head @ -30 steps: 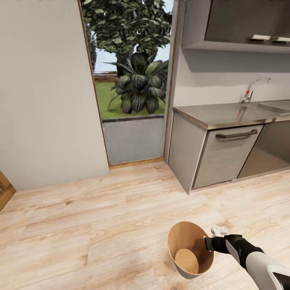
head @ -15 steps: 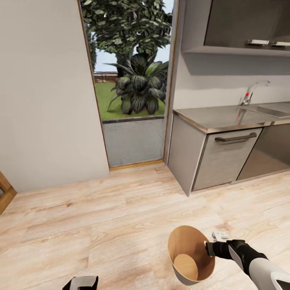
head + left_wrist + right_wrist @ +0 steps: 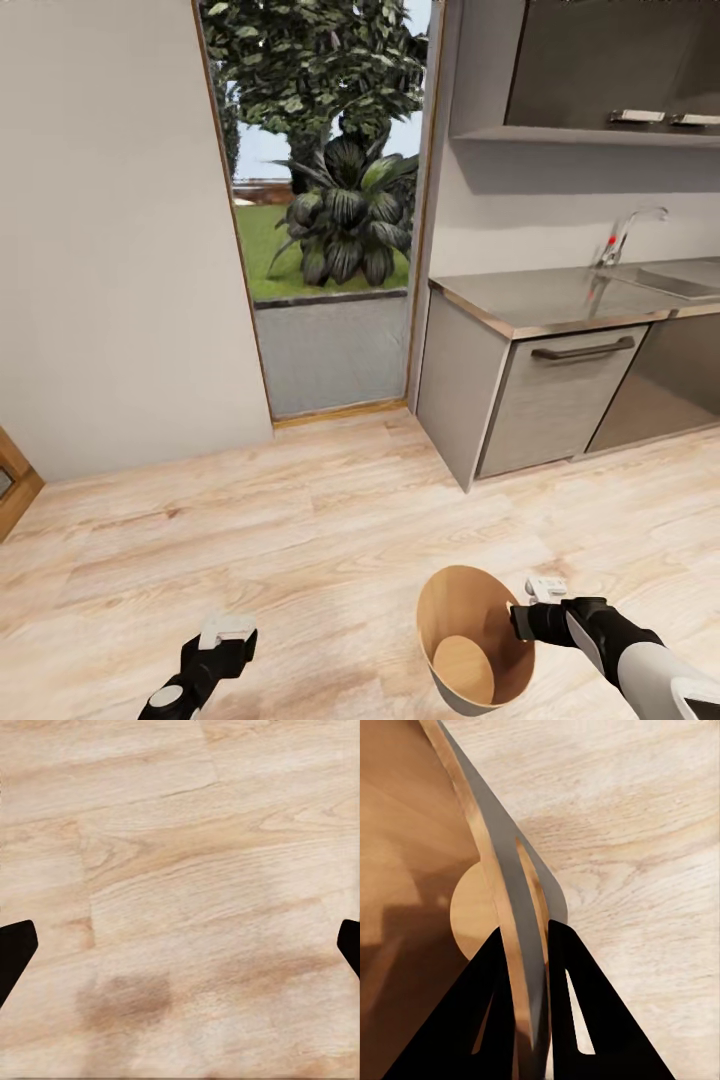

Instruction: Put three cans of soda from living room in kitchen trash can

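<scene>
Wood-coloured lining: the tash can shows a brown inside and grey outside, and its bottom is bare, with no can of soda in it.
Where the tash can is: low at the robot's right, off the pale plank floor, tipped so its mouth faces up and toward the head camera.
Right gripper: its jaws pinch the rim wall of the tash can, one finger inside and the other outside, seen clearly in the right wrist view.
Why held so: the thin wall is probably the only part narrow enough to clamp, and carrying the bin to the cans would save trips; this is a judgement.
Left gripper: low at the left over bare floor, holding nothing; its jaws stand wide, with only the dark fingertips at the edges of the left wrist view.
Setting: the kitchen, with a steel surface, faucet, grey cabinet fronts and a glazed opening onto garden plants.
Cut off: the tash can's base, the right forearm and the sink run out of frame.
Unclear: a wooden object at the left edge cannot be identified.
</scene>
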